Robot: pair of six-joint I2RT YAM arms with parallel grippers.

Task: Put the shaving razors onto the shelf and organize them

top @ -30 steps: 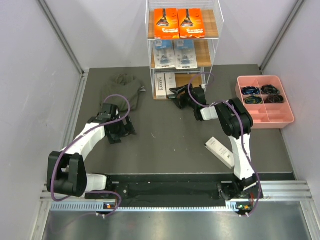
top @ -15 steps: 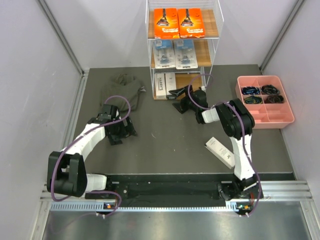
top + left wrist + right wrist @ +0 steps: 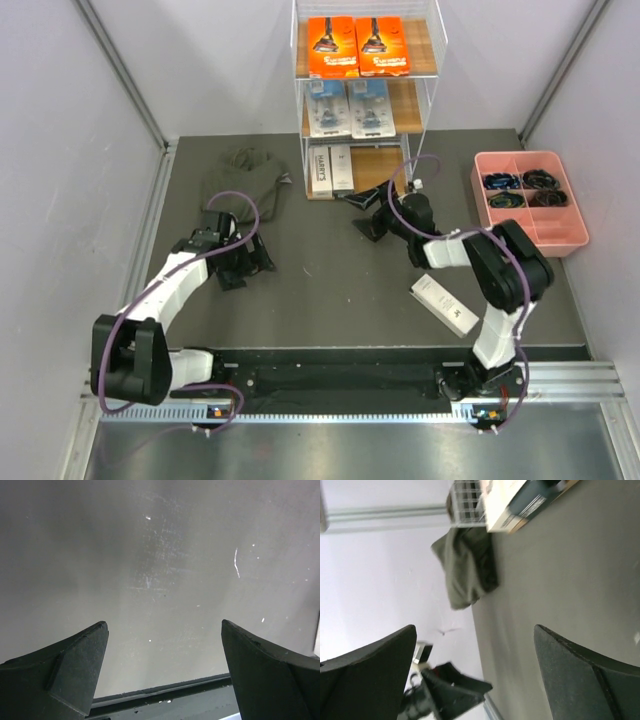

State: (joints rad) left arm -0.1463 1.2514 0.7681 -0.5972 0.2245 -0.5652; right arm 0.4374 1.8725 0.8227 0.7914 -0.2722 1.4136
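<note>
Six razor packs already sit on the shelf. One slim white box lies on the desk, well in front of the shelf and to its right. My right gripper hangs wide open and empty before the shelf's bottom tier, and my left gripper is open and empty too. Next I'd fetch that box.

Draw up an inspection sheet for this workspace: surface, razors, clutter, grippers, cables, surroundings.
Surface: dark grey table, lightly scuffed.
Job's things: shelf holds two orange boxes on top, two blister packs mid-tier, two white boxes at bottom; one loose white box lies on the table.
Clutter: olive cloth left of the shelf; pink tray at right, dark items in its far compartments.
Grippers: left gripper open, empty, over bare table; right gripper open, empty.
Cables: purple cables loop along both arms.
Surroundings: pale walls on three sides.
</note>
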